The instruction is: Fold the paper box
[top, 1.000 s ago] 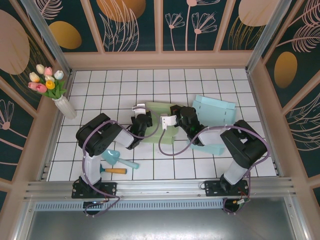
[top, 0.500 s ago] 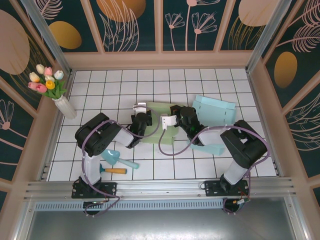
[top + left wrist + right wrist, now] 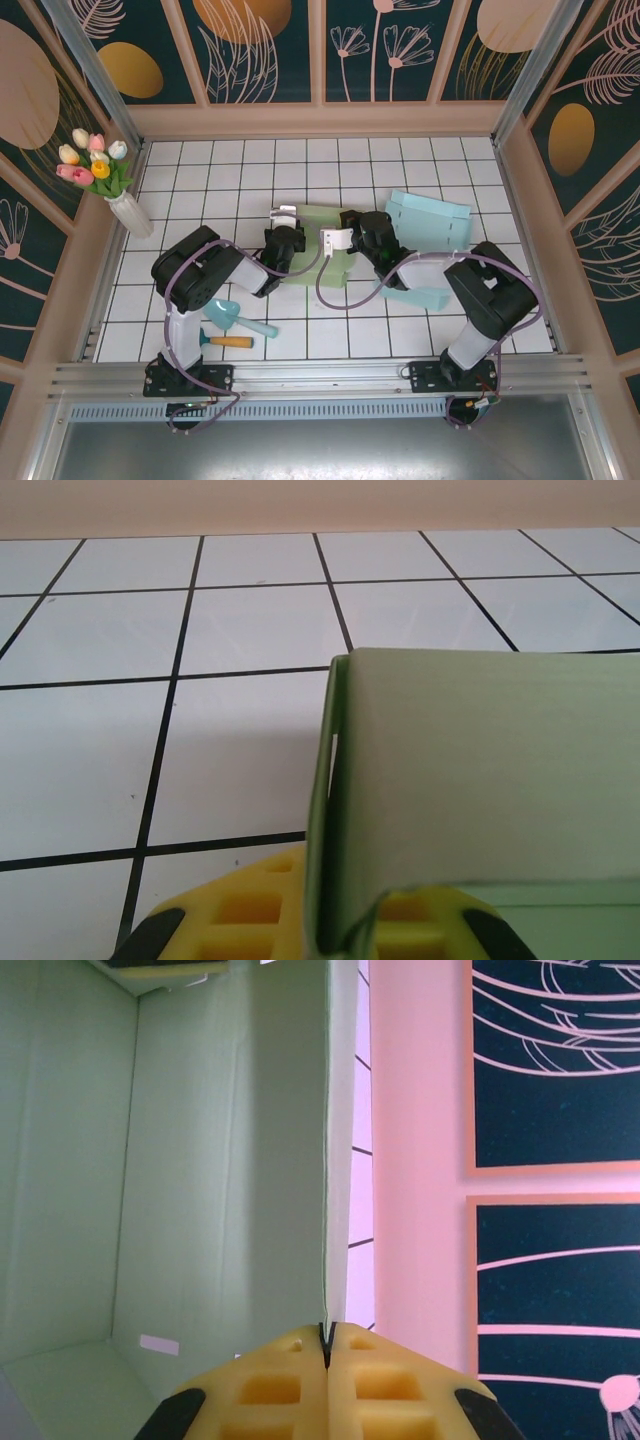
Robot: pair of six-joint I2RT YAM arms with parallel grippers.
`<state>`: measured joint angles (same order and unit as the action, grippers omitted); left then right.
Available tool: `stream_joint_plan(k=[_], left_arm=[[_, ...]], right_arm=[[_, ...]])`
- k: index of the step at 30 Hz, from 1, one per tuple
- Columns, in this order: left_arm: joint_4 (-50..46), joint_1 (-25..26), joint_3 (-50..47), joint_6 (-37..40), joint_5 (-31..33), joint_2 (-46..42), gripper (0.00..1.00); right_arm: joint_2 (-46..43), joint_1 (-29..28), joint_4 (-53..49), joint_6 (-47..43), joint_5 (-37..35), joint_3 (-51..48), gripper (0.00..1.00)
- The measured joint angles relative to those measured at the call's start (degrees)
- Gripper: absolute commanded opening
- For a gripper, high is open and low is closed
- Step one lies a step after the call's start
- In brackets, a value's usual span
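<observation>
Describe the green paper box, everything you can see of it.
The green paper box is pale green, thin matte card, partly folded, lying on the white tiled table between the two arms, left of a light blue box. Its walls stand up around an open inside with creased corners. The left gripper pinches one folded wall; the right gripper is shut on the thin edge of another.
</observation>
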<state>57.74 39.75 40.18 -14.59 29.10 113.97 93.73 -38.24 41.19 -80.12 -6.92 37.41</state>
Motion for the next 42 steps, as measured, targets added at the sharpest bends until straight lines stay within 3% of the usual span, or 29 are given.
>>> stream_joint_plan(k=[13, 16, 20, 24, 28, 34, 42], left_arm=[[2.1, -0.5, -1.3, 1.5, 1.4, 0.0, 0.10], [2.1, -0.5, -1.3, 1.6, 1.4, 0.0, 0.10], [2.1, -0.5, -1.3, 2.0, 1.4, 0.0, 0.10], [2.3, -0.5, -1.3, 2.4, 1.4, 0.0, 0.10], [2.5, -0.5, -1.3, 2.6, 1.4, 0.1, 0.10], [3.0, -0.5, -1.3, 3.1, 1.4, 0.2, 0.10], [3.3, -0.5, -1.3, 3.5, 1.4, 0.2, 0.11]], right_arm=[[-11.6, 0.3, -6.1, 14.1, 2.8, -1.3, 0.35], [-16.3, 0.2, -5.9, 22.7, 2.7, -2.4, 0.39], [-20.8, -0.3, -6.0, 43.7, -2.7, -2.0, 0.40], [-19.9, -0.3, -13.9, 67.0, -8.4, 3.6, 0.42], [-16.5, -0.1, -18.0, 83.3, -7.1, 6.6, 0.45], [-10.9, 0.9, -21.2, 98.2, -1.9, 8.4, 0.53], [-8.8, 4.3, -19.9, 108.2, 4.2, 8.8, 0.55]])
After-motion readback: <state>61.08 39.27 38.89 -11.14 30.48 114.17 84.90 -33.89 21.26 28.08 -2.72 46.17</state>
